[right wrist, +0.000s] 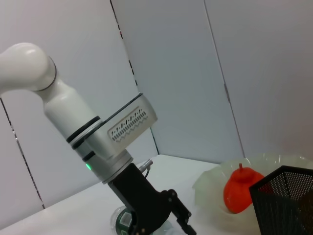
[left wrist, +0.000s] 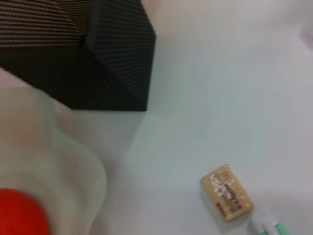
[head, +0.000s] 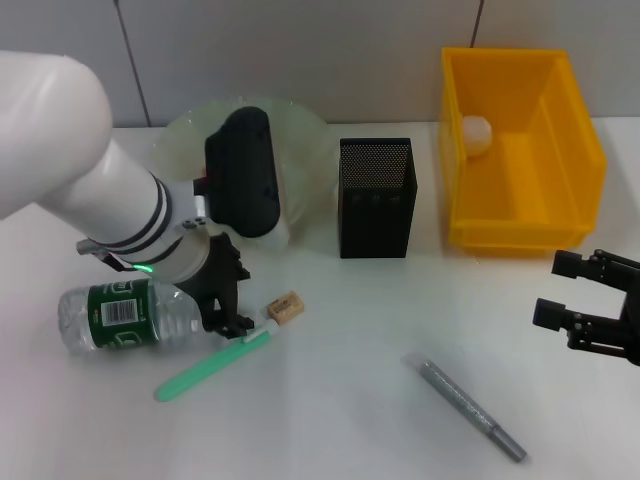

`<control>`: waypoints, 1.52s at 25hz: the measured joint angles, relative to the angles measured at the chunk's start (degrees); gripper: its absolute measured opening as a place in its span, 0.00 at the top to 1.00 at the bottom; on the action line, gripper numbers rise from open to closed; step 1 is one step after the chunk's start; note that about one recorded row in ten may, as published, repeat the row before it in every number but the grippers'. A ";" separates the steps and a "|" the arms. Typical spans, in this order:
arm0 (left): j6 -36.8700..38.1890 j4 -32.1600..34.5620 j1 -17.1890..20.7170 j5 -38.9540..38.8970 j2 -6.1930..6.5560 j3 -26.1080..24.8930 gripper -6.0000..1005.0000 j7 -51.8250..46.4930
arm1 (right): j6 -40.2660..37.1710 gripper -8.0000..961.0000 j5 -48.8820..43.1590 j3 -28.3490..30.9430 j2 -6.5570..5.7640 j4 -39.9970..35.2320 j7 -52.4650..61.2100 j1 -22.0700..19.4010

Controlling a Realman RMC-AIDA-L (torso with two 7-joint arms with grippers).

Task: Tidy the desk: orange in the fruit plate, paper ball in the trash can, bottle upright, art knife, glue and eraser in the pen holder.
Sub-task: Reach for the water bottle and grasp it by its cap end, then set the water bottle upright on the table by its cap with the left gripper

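The bottle (head: 125,316) lies on its side at the front left. My left gripper (head: 228,295) is at its cap end, open, with one black finger on each side of the hidden cap. The tan eraser (head: 284,306) lies just right of that gripper. A green stick with a white end (head: 213,364) and a grey pen-shaped tool (head: 467,408) lie on the table; which is the art knife and which the glue I cannot tell. The orange (right wrist: 240,190) sits in the fruit plate (head: 314,145). The paper ball (head: 476,133) is inside the yellow trash can (head: 570,130). The pen holder (head: 377,197) stands mid-table.
My right gripper (head: 583,303) hangs open at the right edge, in front of the trash can. The left arm's wrist block covers part of the fruit plate in the head view. A grey panelled wall stands behind the table.
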 joint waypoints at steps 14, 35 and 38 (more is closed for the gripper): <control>-3.83 2.46 2.40 0.03 0.01 2.70 0.56 -1.62 | 0.00 0.14 0.30 0.08 -0.38 1.20 0.00 0.24; -2.37 21.35 18.43 -18.95 0.62 -17.64 0.54 -1.44 | 0.54 0.14 0.16 0.07 -0.36 1.18 0.56 2.78; -2.68 21.06 19.31 -23.10 0.62 -19.78 0.53 -1.08 | 0.54 0.14 0.12 0.04 -0.31 1.19 0.59 2.94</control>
